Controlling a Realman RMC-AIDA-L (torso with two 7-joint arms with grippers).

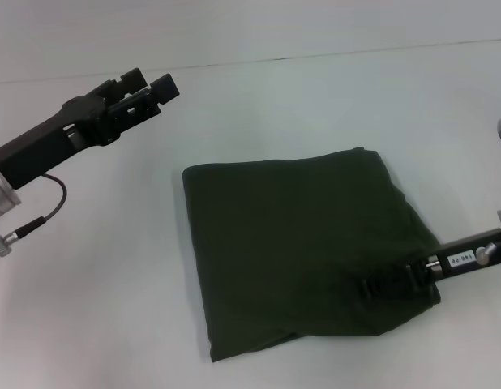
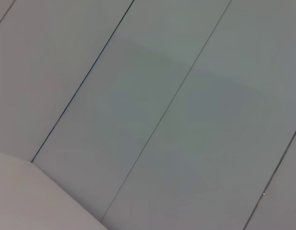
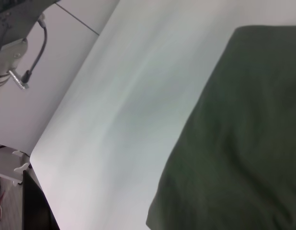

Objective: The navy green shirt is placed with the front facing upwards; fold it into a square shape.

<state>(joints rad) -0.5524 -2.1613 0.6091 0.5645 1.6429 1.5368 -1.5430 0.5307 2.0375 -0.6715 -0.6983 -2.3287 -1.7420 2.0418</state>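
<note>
The shirt (image 1: 299, 243) is lying folded into a rough square, plain green side up, in the middle of the white table (image 1: 113, 308). The right gripper (image 1: 380, 289) is reaching in low from the right and resting on the shirt's near right corner; I cannot tell how its fingers are standing. The left gripper (image 1: 153, 91) is hovering spread apart above the table, well off to the shirt's far left

The dark olive-green cotton shirt (image 1: 299, 247) lies folded on the white table (image 1: 113, 308), slightly right of centre. The black right gripper (image 1: 388, 285) rests on its near right corner — the black left gripper (image 1: 145, 96) hangs well apart, behind and left.
</note>
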